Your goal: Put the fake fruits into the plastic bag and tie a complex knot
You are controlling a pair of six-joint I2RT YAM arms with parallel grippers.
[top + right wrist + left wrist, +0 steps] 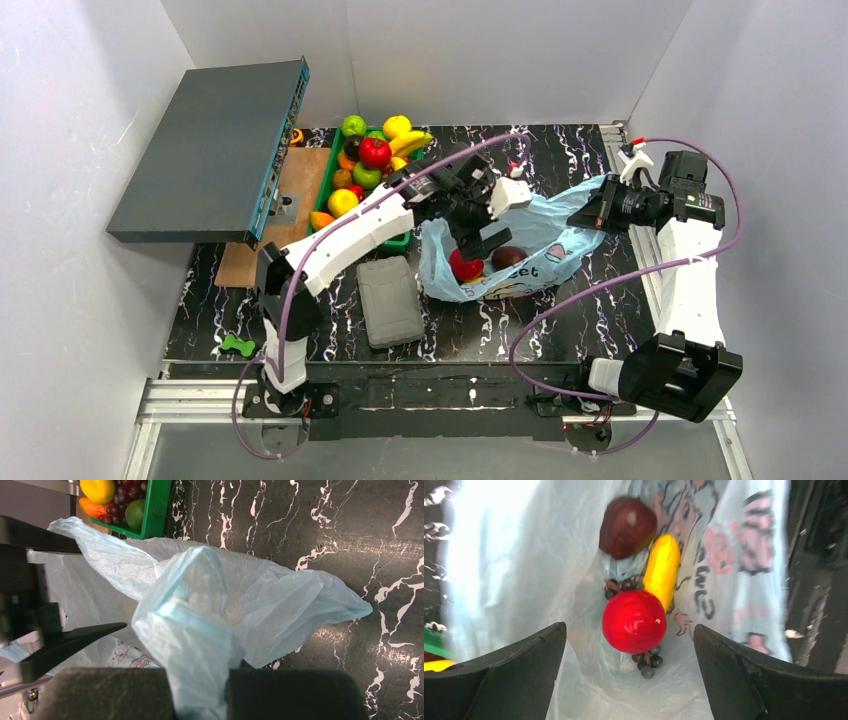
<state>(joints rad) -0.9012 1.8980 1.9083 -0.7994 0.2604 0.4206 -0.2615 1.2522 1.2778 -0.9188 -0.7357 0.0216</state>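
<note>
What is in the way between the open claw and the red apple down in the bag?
Nothing visible. The left gripper hangs open over the plastic bag, and the red apple lies in plain sight below it, on the grapes beside a banana. The right gripper pinches the bag's edge.

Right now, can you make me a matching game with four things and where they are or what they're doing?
Things:
1. red apple
2. left end effector
3. right end effector
4. grey ribbed case

Places or states:
A. shut, pinching the plastic bag
B. lying near the green tray
C. open, over the bag's mouth
D. inside the bag

Pairs: 1-D, 2-C, 3-A, 4-B
</note>
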